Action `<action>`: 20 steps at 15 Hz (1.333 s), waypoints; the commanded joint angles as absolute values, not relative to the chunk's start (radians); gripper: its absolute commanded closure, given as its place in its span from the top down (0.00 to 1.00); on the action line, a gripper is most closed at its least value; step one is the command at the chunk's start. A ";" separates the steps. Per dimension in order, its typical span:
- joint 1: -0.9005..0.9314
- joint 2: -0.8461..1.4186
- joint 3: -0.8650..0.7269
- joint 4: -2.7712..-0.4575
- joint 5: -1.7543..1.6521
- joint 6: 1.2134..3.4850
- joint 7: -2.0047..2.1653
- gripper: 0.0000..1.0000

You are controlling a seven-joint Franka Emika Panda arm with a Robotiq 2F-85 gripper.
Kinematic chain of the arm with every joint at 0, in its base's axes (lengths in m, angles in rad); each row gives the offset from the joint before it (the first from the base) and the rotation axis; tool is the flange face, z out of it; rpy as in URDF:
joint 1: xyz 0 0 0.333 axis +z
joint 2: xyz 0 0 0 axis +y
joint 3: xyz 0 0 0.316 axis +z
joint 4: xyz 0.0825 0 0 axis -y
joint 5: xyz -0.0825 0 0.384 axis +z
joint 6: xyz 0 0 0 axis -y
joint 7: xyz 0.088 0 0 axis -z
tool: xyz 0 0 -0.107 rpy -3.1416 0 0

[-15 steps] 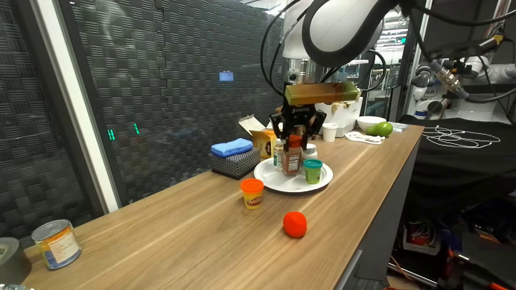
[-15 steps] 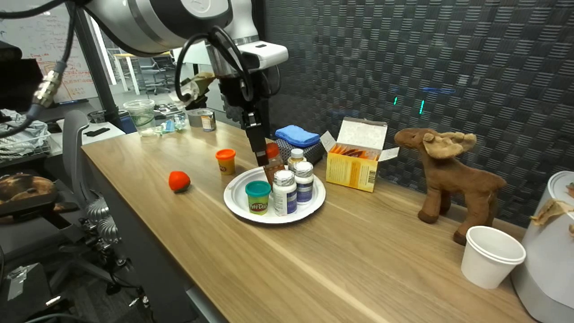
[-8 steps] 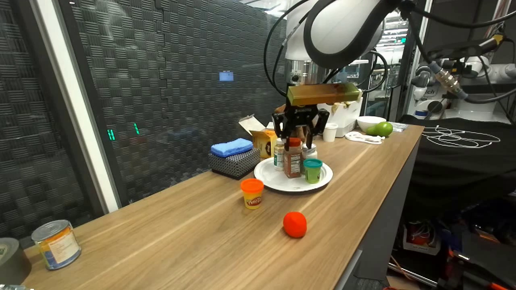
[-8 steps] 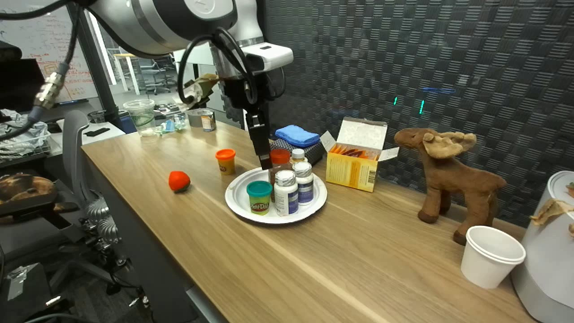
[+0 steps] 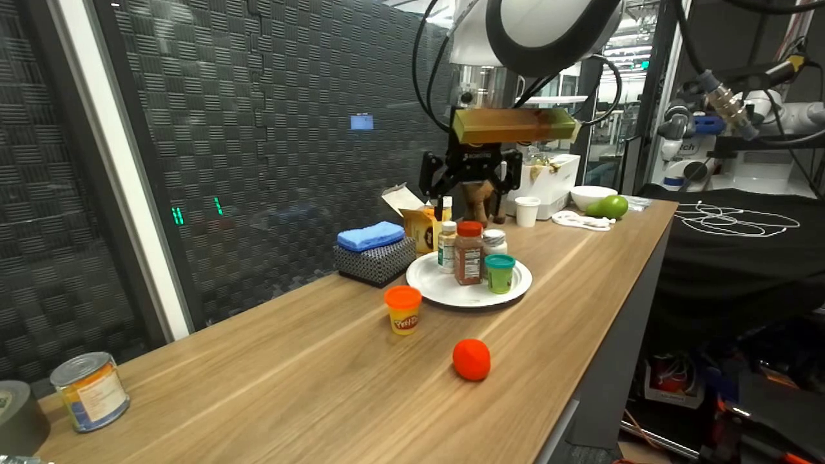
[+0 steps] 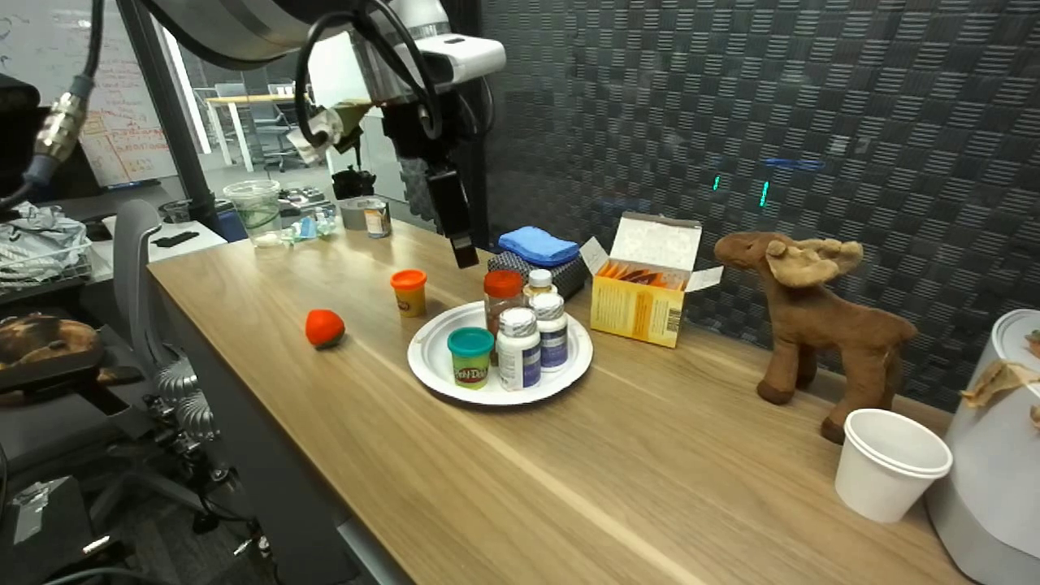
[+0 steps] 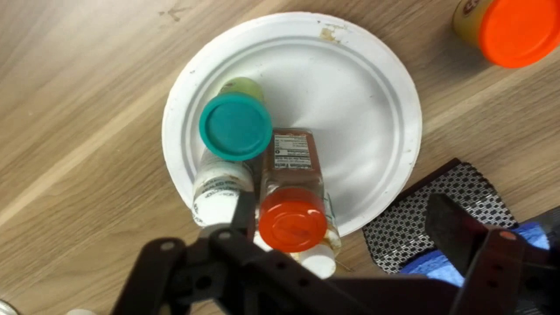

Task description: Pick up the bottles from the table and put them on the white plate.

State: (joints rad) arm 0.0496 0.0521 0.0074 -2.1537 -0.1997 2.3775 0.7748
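On the white plate (image 5: pixel 445 294) a red-capped spice bottle (image 5: pixel 468 256) stands upright. Close around it are two white bottles, one nearer (image 6: pixel 518 357) and one behind (image 6: pixel 552 335) in an exterior view, and a smaller bottle with a white cap (image 5: pixel 446 250). A green tub with a teal lid (image 7: pixel 236 127) shares the plate. My gripper (image 5: pixel 469 214) hovers above the bottles, apart from them, its fingers spread wide with nothing held. In the wrist view one fingertip (image 7: pixel 245 212) overlaps the white bottles and the red cap appears between the jaws.
A yellow tub with an orange lid (image 5: pixel 403 310) and a round red object (image 5: pixel 471 359) sit on the table near the plate. Behind it are a patterned box (image 5: pixel 376 261) with a blue cloth (image 5: pixel 370 236), an opened yellow box (image 6: pixel 638 305), a toy moose (image 6: pixel 829 325) and paper cups (image 6: pixel 890 467).
One second ago my gripper was on the red-capped bottle, which leaned slightly. The bottle has been let go and stands straight on the plate; the jaws have opened wide and risen above it.
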 commanded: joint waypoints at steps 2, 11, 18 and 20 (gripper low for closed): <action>0.087 -0.001 0.055 -2.179 -0.198 2.336 0.747 1.00; 0.139 0.097 0.115 -2.195 -0.131 2.427 0.664 1.00; 0.164 0.171 0.112 -2.176 -0.095 2.518 0.610 1.00; 0.168 0.190 0.105 -2.171 -0.109 2.536 0.615 1.00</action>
